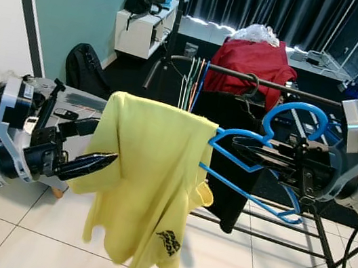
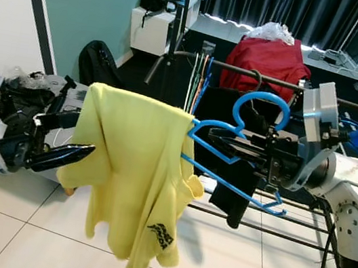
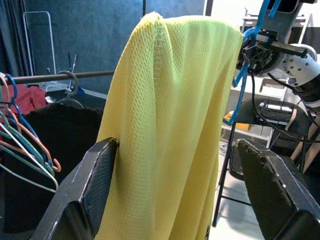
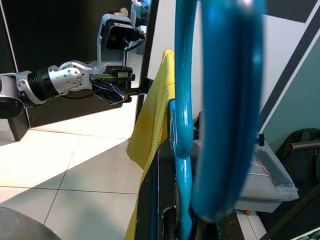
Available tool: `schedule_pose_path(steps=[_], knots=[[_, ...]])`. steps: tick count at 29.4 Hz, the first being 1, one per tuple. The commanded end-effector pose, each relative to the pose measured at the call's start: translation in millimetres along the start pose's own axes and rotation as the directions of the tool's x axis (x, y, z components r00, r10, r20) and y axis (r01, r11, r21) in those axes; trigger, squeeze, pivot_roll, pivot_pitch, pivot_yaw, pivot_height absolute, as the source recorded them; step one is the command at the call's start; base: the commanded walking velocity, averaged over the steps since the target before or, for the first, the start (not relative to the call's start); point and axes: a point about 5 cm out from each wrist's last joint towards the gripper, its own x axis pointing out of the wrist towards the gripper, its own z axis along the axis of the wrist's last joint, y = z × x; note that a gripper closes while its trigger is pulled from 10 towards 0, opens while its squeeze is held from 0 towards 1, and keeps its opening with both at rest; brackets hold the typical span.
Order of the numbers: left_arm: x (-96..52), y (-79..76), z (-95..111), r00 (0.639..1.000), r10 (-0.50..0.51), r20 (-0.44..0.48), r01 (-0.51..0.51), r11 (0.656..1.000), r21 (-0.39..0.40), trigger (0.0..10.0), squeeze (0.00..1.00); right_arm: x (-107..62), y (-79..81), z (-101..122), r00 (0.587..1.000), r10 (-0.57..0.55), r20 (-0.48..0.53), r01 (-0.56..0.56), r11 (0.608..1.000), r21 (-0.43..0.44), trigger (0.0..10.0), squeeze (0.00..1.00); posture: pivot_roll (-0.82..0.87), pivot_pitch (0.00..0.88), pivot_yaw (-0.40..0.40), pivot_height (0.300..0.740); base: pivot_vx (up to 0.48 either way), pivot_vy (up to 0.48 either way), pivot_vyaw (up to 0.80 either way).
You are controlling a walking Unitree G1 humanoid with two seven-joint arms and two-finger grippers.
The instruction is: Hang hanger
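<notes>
Your right pincer [image 1: 248, 149] grips the blue hanger [image 1: 260, 144] carrying the yellow shirt [image 1: 146, 184]; the rail [image 1: 270, 84] lies behind and above its hook. Your left pincer [image 3: 180, 200] stands wide around the shirt.

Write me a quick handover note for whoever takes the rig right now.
Right gripper: shut on the blue hanger, hook up, in front of the rack rail.
Left gripper: open, fingers either side of the yellow shirt.
Done: shirt draped on the hanger.
Left: hook the hanger onto the rail beside the other hangers, then release.
</notes>
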Motion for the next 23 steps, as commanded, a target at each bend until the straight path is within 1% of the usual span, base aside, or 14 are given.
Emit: schedule_pose_path(steps=[1, 6, 7, 8, 12, 16, 17, 18, 23], knots=[[2.9, -0.7, -1, 1.0, -0.004, 0.006, 0.003, 1.0, 0.004, 10.0, 0.0, -0.2, 0.0, 11, 0.999, 0.004, 0.033, -0.003, 0.999, -0.032, 0.0, 0.0, 0.0, 0.0, -0.076, 0.74, 0.0, 0.0, 0.0], [4.6, -0.5, -1, 1.0, -0.002, 0.014, 0.002, 1.0, 0.004, 10.0, 0.0, 1.0, 0.4, 10, 0.999, 0.006, 0.038, -0.005, 1.0, -0.03, 0.0, 0.0, 0.01, 0.0, -0.076, 0.74, 0.0, 0.0, 0.0], [7.8, -1.3, -3, 1.0, -0.006, 0.008, 0.006, 1.0, 0.006, 10.0, 0.0, 2.2, 0.5, 10, 0.999, 0.009, 0.047, -0.008, 1.0, -0.028, 0.0, 0.0, 0.01, 0.0, -0.077, 0.74, 0.0, 0.0, 0.0], [7.8, -1.3, -3, 1.0, -0.006, 0.008, 0.006, 1.0, 0.006, 10.0, 0.0, 2.2, 0.5, 10, 0.999, 0.009, 0.047, -0.008, 1.0, -0.028, 0.0, 0.0, 0.01, 0.0, -0.077, 0.74, 0.0, 0.0, 0.0], [25.1, -7.7, -17, 1.0, -0.018, 0.005, 0.018, 1.0, -0.003, 10.0, 0.0, 5.4, 0.2, 14, 0.997, 0.018, 0.079, -0.016, 1.0, -0.026, 0.0, 0.0, 0.01, 0.0, -0.077, 0.74, 0.0, 0.0, 0.0], [29.2, -9.2, -20, 1.0, -0.015, 0.003, 0.015, 1.0, -0.002, 10.0, 0.0, 6.0, 0.3, 15, 0.996, 0.019, 0.083, -0.017, 1.0, -0.025, 0.0, 0.0, 0.01, 0.0, -0.075, 0.74, 0.0, 0.0, 0.0], [30.3, -9.7, -22, 1.0, -0.019, -0.002, 0.019, 1.0, -0.004, 9.7, 0.0, 6.3, 0.3, 15, 0.996, 0.019, 0.085, -0.017, 1.0, -0.024, 0.0, 0.0, 0.01, 0.0, -0.075, 0.74, 0.0, 0.0, 0.0], [29.7, -10.8, -22, 1.0, -0.031, -0.005, 0.031, 1.0, -0.007, 0.0, 0.0, 6.5, 0.4, 16, 0.996, 0.018, 0.088, -0.016, 1.0, -0.025, 0.0, 0.0, 0.01, 0.0, -0.074, 0.74, 0.0, 0.0, 0.0], [26.0, -12.3, -21, 0.998, -0.053, -0.016, 0.053, 0.999, -0.011, 0.0, 0.0, 6.4, 0.5, 17, 0.995, 0.016, 0.095, -0.014, 1.0, -0.027, 0.0, 0.0, 0.01, 0.0, -0.073, 0.74, 0.0, 0.0, 0.0]])
